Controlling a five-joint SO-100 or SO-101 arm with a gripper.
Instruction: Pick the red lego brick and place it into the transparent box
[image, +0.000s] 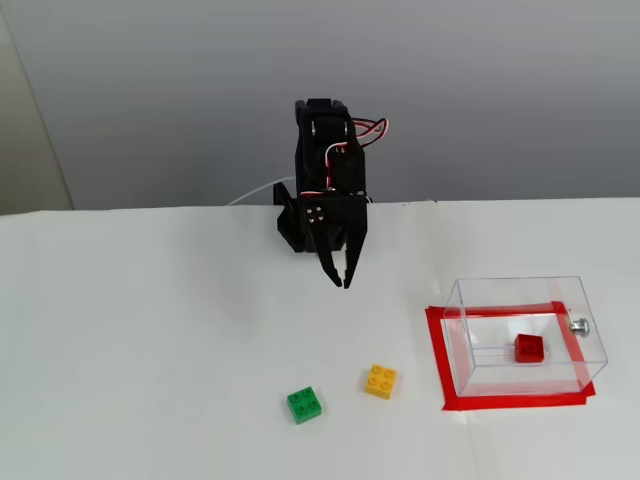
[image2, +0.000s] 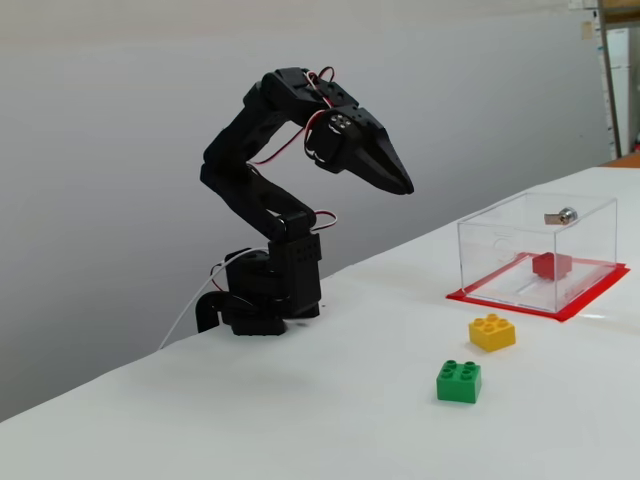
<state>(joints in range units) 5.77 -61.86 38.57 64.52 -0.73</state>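
While jaws (image: 343, 280) hang nearly together, red lego brick (image: 529, 348) inside transparent box (image: 500, 290), no legible writing.

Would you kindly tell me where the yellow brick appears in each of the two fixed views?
A fixed view, looking down from the front: yellow brick lies low and centre-right, between the green brick and the transparent box.
A fixed view, from the side: yellow brick lies lower right, just before the box.
Shared landmark: the box's red tape border.

Plain white matte tabletop (image: 150, 340), smooth grey wall (image: 500, 90) behind it, pale beige strip of wall (image: 25, 140) at left, even diffuse light
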